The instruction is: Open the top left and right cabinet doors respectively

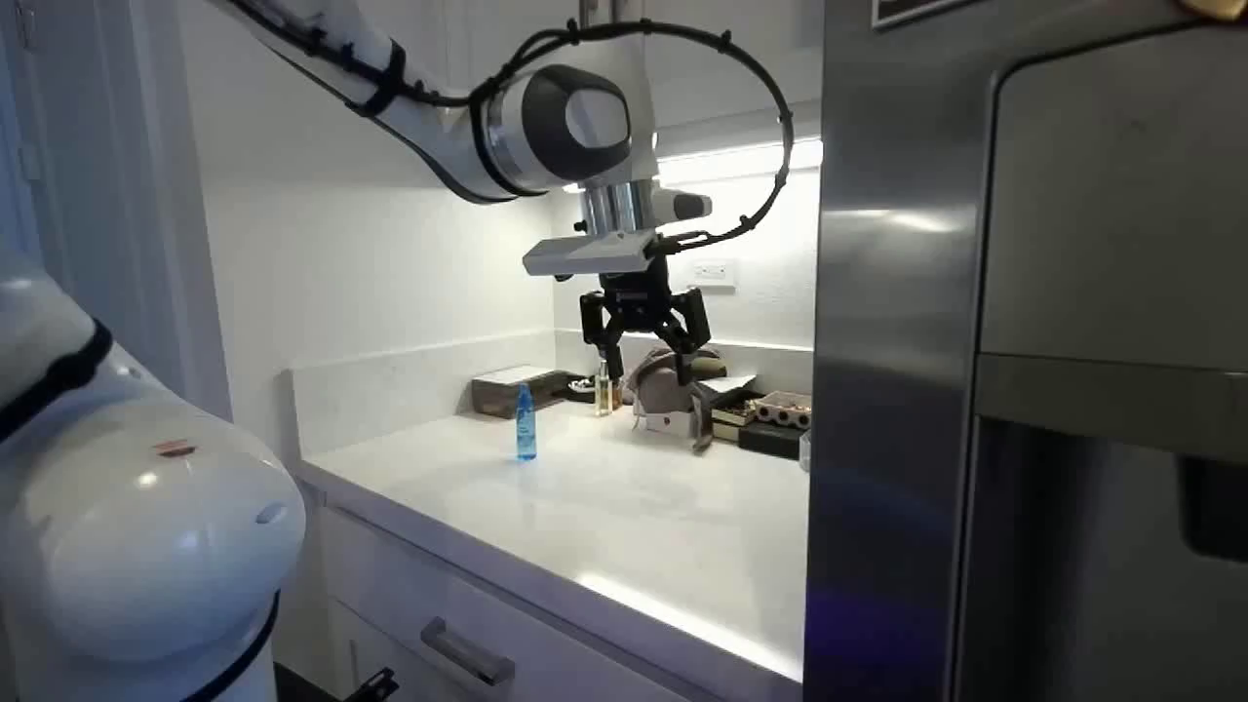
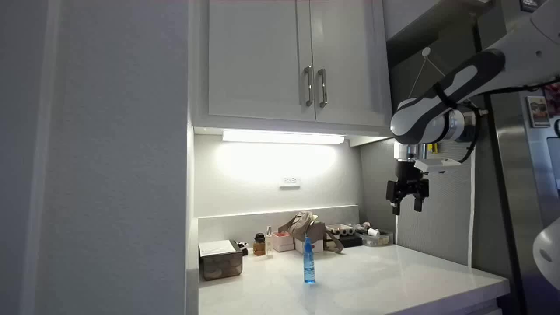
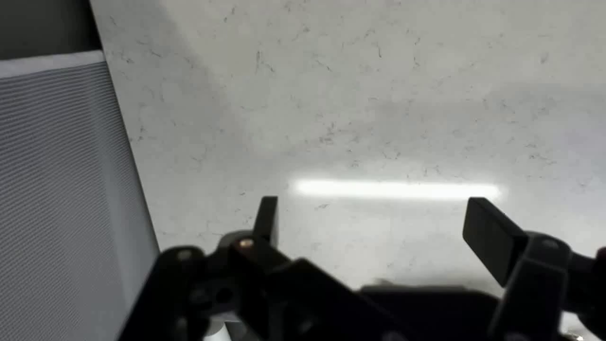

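Gripper (image 2: 407,211) pointing down, its jaws well apart, hangs over the white counter (image 2: 385,280), near the ribbed grey panel (image 3: 57,199) on the right. In an exterior view the arm (image 2: 463,85) slopes down from the right. The left cabinet door (image 2: 256,57) and right cabinet door (image 2: 345,57) are closed, above a lit strip light (image 2: 283,137) at the far wall (image 2: 245,197). A blue bottle (image 2: 309,264) stands upright, left of the gripper.

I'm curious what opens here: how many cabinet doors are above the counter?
2: the left cabinet door and right cabinet door, side by side above the light strip; others may be out of view.
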Motion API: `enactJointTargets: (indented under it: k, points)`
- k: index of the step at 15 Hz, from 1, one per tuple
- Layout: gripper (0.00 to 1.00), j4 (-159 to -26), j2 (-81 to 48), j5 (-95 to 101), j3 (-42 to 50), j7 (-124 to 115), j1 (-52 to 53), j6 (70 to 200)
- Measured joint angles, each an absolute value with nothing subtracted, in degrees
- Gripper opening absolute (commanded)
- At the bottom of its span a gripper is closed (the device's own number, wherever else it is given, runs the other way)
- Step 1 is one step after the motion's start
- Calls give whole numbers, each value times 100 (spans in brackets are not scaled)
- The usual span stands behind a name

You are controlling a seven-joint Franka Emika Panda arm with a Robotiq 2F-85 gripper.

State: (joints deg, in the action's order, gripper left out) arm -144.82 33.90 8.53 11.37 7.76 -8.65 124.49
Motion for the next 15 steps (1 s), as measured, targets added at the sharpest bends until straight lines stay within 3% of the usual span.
enactJointTargets:
  k: [9, 15]
  points:
    - [100, -14562, 3461, 852, 1104, 776, -865, 12448]
    - [100, -15396, 4487, 870, 1078, 1108, -864, 12439]
